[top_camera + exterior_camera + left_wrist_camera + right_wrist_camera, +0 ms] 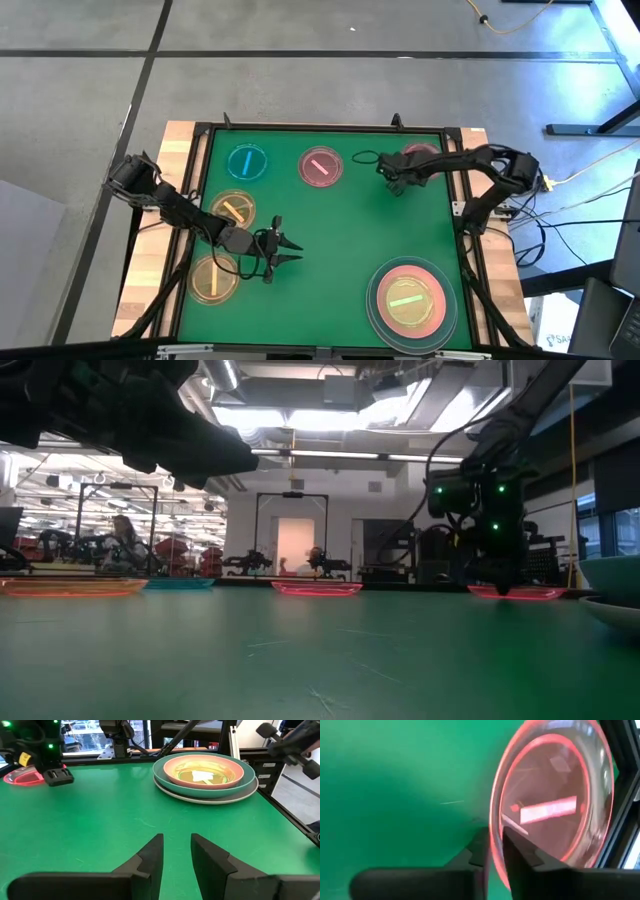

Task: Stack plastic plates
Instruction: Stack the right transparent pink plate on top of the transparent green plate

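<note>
A small translucent pink plate (pixel 555 795) lies on the green mat at the far right (pixel 428 152), with my right gripper (pixel 492 851) shut on its rim. My left gripper (pixel 176 854) stands open over bare mat near the table's left middle (pixel 288 251), nothing between its fingers. Near the front right, a stack of large plates (pixel 380 310) carries a small yellow plate (pixel 408 299) on top. Another pink plate (pixel 320 167), a blue one (pixel 246 161) and two amber ones (pixel 232 210) (pixel 213 279) rest flat on the mat. My right gripper pinches the pink plate's rim (pixel 493 836) between its two fingers, one finger inside the plate and one outside it. The fingers slant down from above at the plate's edge that faces the table's middle. The plate lies flat on the mat (pixel 520 592).
A black frame (pixel 456 190) borders the mat close beside the held plate. A dark cable loop (pixel 365 157) sticks out from my right arm's wrist above the mat. Bare mat stretches across the table's middle (pixel 340 230).
</note>
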Robot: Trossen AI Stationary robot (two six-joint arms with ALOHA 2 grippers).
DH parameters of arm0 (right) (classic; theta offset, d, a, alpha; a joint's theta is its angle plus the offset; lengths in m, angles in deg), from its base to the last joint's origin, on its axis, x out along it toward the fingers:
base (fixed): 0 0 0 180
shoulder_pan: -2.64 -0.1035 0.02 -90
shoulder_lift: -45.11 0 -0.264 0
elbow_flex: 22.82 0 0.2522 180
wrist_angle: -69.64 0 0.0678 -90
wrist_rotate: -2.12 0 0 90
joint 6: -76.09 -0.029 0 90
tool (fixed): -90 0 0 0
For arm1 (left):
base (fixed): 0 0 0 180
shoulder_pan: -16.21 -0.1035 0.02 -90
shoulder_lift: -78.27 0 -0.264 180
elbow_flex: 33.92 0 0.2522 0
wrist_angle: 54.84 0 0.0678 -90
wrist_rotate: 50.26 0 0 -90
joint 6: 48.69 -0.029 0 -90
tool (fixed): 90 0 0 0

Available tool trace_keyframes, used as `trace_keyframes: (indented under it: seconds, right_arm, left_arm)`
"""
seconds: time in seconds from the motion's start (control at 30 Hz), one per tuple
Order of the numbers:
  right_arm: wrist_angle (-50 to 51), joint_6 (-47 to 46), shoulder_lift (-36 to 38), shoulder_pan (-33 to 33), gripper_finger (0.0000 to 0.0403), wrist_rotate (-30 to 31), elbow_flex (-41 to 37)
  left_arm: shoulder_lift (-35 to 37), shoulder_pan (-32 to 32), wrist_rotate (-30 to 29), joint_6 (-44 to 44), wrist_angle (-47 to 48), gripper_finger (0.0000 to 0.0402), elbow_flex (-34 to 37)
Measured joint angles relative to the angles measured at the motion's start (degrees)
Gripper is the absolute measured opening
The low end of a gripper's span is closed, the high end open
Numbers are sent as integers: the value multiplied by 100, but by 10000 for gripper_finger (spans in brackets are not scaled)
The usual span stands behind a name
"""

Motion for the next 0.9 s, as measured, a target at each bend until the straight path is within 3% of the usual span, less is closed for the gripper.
trace_keyframes:
  seconds: [0.2,0.43,0.63,0.9]
  right_arm:
    - [-180,522,1,154,5,-299,-2]
    - [-84,790,130,-58,1,-321,0]
    - [690,514,690,-827,1,-448,303]
    - [1577,-301,1466,-2347,1,-1137,1047]
  left_arm:
    - [0,0,0,0,0,92,0]
    - [0,-1,0,0,0,92,0]
    - [0,-2,-8,-1,0,92,0]
    - [0,-2,-13,0,-3,92,0]
